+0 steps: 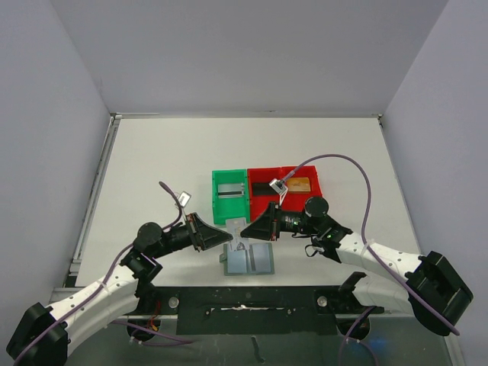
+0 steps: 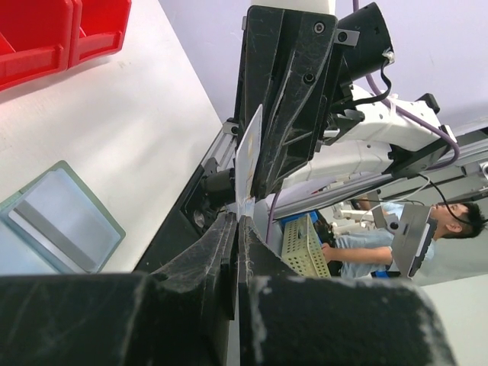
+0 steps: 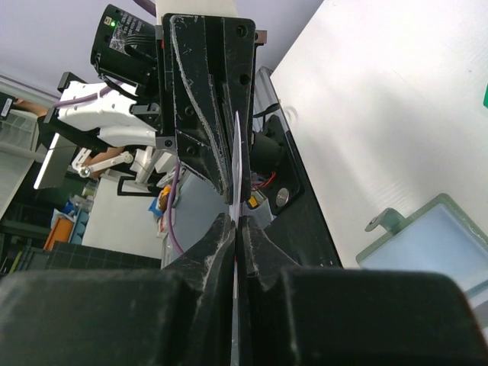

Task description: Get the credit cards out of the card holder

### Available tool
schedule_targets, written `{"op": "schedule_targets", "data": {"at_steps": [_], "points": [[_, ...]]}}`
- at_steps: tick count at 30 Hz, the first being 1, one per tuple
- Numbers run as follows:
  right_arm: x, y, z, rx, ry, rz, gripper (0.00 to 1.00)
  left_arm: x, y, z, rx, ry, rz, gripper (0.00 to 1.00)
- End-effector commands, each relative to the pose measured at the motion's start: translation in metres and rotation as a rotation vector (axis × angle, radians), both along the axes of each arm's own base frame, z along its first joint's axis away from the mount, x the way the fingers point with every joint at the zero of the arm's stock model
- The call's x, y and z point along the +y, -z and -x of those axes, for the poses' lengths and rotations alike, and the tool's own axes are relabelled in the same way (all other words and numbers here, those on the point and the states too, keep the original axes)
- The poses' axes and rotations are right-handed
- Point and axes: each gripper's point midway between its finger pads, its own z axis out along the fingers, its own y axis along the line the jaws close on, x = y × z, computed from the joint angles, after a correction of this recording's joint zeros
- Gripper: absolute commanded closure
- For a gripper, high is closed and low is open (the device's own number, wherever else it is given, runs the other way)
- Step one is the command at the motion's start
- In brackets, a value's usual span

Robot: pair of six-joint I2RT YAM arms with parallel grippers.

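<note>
While pinched from opposite sides by left gripper [image 1: 228, 238] and right gripper [image 1: 244, 232], both clamped tight, held on edge: one pale credit card [image 2: 248, 152], just beside the open card holder [image 1: 250, 261] lying flat on the table [image 1: 152, 168], near green bin [image 1: 229, 197] and red bins [image 1: 293, 194].

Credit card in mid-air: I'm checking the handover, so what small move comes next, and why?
Probably open the left gripper. It and the right gripper are both shut on the same credit card, held clear of the card holder, so neither arm can carry it away until one lets go; the right sits nearer the red bins.
</note>
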Motion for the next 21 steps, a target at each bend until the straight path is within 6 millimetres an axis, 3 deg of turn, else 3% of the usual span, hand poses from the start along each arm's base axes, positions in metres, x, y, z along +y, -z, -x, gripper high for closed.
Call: {"op": "schedule_targets", "data": {"at_steps": [1,2,6,10,15,21], "points": [[0.005,-0.045,0.006,-0.109,-0.049,-0.116,1.00,0.001,-0.015,-0.001,-0.053,0.001,0.037,1.00],[0.005,-0.045,0.006,-0.108,-0.042,-0.110,1.00,0.001,-0.015,-0.002,-0.053,-0.001,0.032,0.99],[0.002,-0.037,-0.005,-0.119,0.028,-0.039,1.00,0.002,-0.012,-0.007,-0.053,-0.031,-0.018,0.59],[-0.007,-0.026,-0.022,-0.144,0.132,0.071,1.00,0.011,-0.006,-0.021,-0.043,-0.129,-0.099,0.30],[-0.019,-0.024,-0.050,-0.215,0.277,0.202,1.00,0.043,0.012,-0.043,0.041,-0.357,-0.249,0.29],[-0.028,-0.022,-0.088,-0.396,0.413,0.370,1.00,0.082,0.020,-0.052,0.090,-0.547,-0.391,0.28]]}}
